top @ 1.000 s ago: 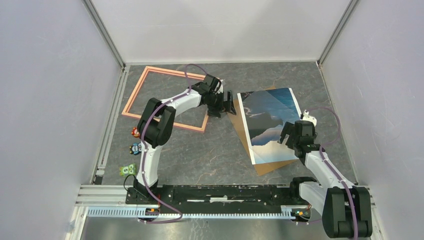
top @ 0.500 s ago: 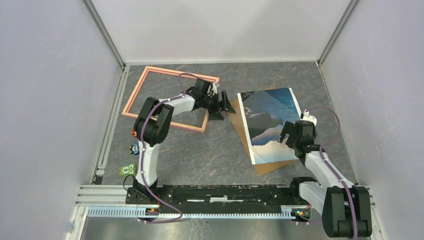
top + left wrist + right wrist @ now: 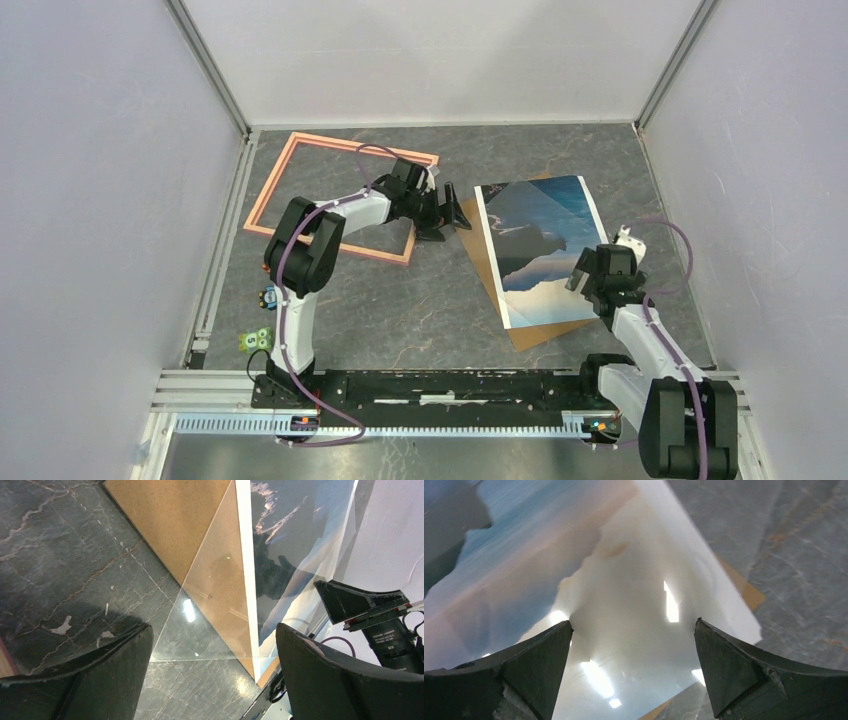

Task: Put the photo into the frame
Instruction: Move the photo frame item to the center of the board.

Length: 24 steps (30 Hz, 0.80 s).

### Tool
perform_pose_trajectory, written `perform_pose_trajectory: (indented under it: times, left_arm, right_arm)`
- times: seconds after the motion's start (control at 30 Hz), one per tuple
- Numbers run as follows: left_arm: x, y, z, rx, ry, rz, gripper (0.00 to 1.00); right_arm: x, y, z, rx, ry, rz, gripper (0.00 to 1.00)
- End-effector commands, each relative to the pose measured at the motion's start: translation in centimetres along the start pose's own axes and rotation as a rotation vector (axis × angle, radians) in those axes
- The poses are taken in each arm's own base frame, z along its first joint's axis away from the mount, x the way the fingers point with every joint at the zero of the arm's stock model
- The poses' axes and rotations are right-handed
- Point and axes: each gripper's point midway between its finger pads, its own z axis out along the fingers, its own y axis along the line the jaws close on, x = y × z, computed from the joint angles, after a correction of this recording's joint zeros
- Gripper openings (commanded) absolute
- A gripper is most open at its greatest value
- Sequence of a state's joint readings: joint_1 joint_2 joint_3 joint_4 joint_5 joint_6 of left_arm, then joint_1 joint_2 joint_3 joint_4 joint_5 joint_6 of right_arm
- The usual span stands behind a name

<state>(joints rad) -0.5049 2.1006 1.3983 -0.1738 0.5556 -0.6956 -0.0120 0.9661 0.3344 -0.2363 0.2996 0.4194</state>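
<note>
My left gripper (image 3: 447,216) hangs with its fingers wide apart and nothing between them, just off the left edge of the photo (image 3: 540,250). Over the last second it has rolled at the wrist while hardly shifting across the bench (image 3: 420,300). In its wrist view the open fingers bracket bare bench, the corner of what looks like a clear pane, and the brown backing board (image 3: 170,525) with the print's white border beyond.

My right gripper (image 3: 633,624) is also spread wide and empty. It has barely moved, staying by the print's right edge. Its own camera shows the pale sky part of the picture under the fingers, with the print's corner just to the right.

The photo itself has not moved. It lies face up and skewed on the backing board, in the right half of the bench. The frame (image 3: 330,141) lies flat at the far left corner, well apart from the print, and my left arm reaches across its near right corner.

I read these changes as positioning only: both grippers have lined up on opposite sides of the print, but neither has hold of it. The glossy sheet lies flat on the board, so lifting an edge will likely be the hard part.
</note>
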Motion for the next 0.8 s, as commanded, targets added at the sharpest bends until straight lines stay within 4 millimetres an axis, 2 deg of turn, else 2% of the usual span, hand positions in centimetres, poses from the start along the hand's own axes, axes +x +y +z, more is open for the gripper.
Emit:
perform_pose_trajectory:
  times: [0.0,0.27,0.43,0.77]
  left_arm:
    - [-0.5,1.2,0.2,-0.07,-0.013,0.053,0.99]
    - [0.9,1.9,1.0,-0.061,0.058,0.053,0.98]
    - [2.1,1.7,1.3,-0.011,0.101,0.03,0.96]
    - [2.3,-2.0,0.6,0.188,0.1,-0.044,0.89]
  right_arm:
    - [0.1,-2.6,0.1,0.09,0.012,0.077,0.98]
    - [2.1,-1.3,0.9,0.003,0.066,0.117,0.98]
    - [2.3,-1.1,1.1,-0.009,0.075,0.114,0.98]
    - [2.0,-0.8,1.1,-0.033,0.062,0.106,0.98]
